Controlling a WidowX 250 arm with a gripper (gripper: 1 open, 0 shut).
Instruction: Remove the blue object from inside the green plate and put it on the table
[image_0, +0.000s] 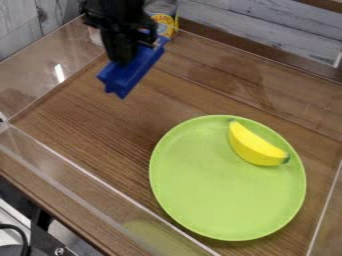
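Note:
The blue object (130, 72) hangs above the table (94, 130) at the upper left, tilted, with my gripper (131, 55) shut on its upper part. The black gripper points down from above. The green plate (201, 190) lies at the lower right, well apart from the gripper, and holds only a yellow banana-shaped piece (257, 144) near its upper right rim.
Clear acrylic walls (40, 75) border the table on the left, front and back. A yellow item (163, 20) shows behind the gripper at the back wall. Bare wood lies between the plate and the left wall.

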